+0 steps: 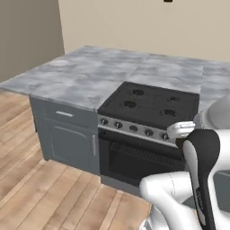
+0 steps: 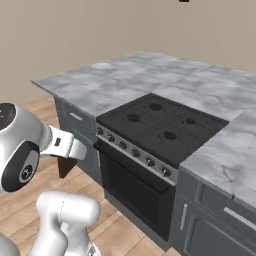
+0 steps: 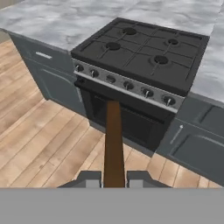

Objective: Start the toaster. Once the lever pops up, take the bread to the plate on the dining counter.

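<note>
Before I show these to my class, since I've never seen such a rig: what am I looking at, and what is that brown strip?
It is a white robot arm on a driving base, in a rendered kitchen. Two pictures come from cameras on the base, left and right of the arm; the third looks along its hand. Ahead stands the dining counter, grey marble with a black cooktop, an oven below and the white plate at its far corner. The brown strip is the bread, seen edge-on, pinched between the fingers.
</note>
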